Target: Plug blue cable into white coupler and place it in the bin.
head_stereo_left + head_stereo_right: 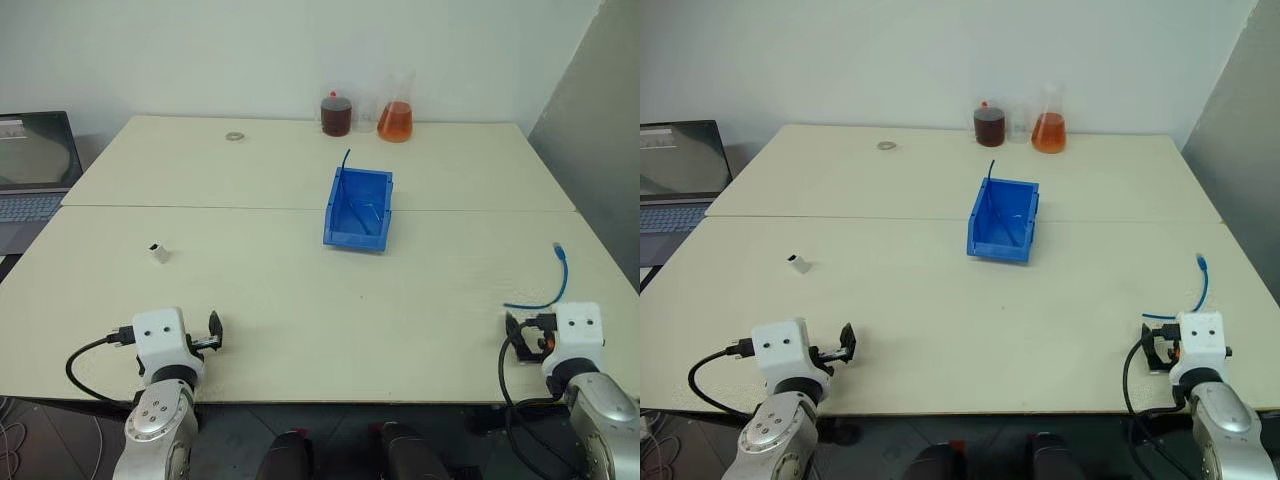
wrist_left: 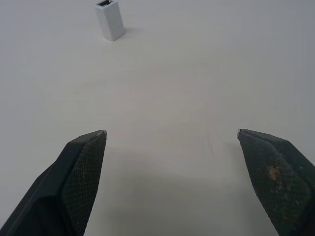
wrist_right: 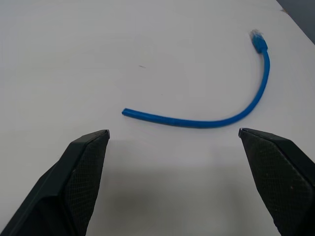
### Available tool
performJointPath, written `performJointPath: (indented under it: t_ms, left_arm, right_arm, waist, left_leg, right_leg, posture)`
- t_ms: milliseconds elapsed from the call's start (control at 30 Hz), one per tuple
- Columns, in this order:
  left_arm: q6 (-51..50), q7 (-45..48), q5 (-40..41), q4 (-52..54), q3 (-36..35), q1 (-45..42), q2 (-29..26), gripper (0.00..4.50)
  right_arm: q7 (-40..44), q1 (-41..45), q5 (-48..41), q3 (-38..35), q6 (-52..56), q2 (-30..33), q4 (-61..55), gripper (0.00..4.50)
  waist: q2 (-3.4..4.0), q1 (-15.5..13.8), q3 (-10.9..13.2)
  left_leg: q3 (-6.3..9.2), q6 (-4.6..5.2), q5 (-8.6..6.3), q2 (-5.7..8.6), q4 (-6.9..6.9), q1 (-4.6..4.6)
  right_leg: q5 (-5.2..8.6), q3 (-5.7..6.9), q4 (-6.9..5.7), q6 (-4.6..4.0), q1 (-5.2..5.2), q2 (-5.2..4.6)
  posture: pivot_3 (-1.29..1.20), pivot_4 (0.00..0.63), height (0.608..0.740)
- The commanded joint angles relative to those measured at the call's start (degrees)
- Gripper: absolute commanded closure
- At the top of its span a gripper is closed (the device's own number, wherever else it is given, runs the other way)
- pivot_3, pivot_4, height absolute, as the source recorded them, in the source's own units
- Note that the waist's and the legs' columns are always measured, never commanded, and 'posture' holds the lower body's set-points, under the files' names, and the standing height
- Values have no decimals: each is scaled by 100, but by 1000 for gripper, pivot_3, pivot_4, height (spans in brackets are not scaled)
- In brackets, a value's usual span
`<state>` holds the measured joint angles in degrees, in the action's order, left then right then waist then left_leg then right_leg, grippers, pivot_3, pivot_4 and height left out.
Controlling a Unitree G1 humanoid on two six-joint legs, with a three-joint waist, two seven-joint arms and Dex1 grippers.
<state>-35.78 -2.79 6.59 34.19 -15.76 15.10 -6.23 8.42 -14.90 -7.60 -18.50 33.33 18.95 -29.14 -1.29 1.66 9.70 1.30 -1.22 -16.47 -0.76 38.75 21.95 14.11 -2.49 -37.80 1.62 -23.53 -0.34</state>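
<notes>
The blue cable (image 3: 211, 118) lies in a loose curve on the table at the right, its plug (image 3: 257, 39) at the far end. My right gripper (image 3: 173, 132) hovers open just short of the cable's cut end, near the front edge. The white coupler (image 2: 109, 18) stands on the table at the left, some way beyond my left gripper (image 2: 172, 132), which is open and empty. The blue bin (image 1: 358, 208) sits in the middle of the table, farther back, and a thin blue cord (image 1: 346, 160) sticks up from its far corner.
At the back of the table stand a jar of dark liquid (image 1: 336, 114) and a flask of orange liquid (image 1: 396, 118), with a small ring (image 1: 235, 135) to their left. A laptop (image 1: 35, 160) sits beyond the left edge. A seam (image 1: 200, 207) crosses the tabletop.
</notes>
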Motion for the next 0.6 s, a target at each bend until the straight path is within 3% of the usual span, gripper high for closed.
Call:
performJointPath:
  t_ms: [33,600]
  left_arm:
    - [14,43,-55,219,-6,54,-70,0]
    - [235,92,-54,168,71,82,46,0]
  right_arm:
    - [-195,51,111,-184,-42,-30,-280,12]
    - [-198,284,114,-302,-101,62,-46,12]
  waist:
    - [0,1,0]
    - [-2,1,1]
  left_leg:
    - [0,0,0,0,0,-1]
    - [0,0,0,0,-2,2]
  right_leg:
    - [0,0,0,0,0,0]
    - [1,1,7,-1,0,-1]
  posture:
    - [0,150,740]
    - [0,150,740]
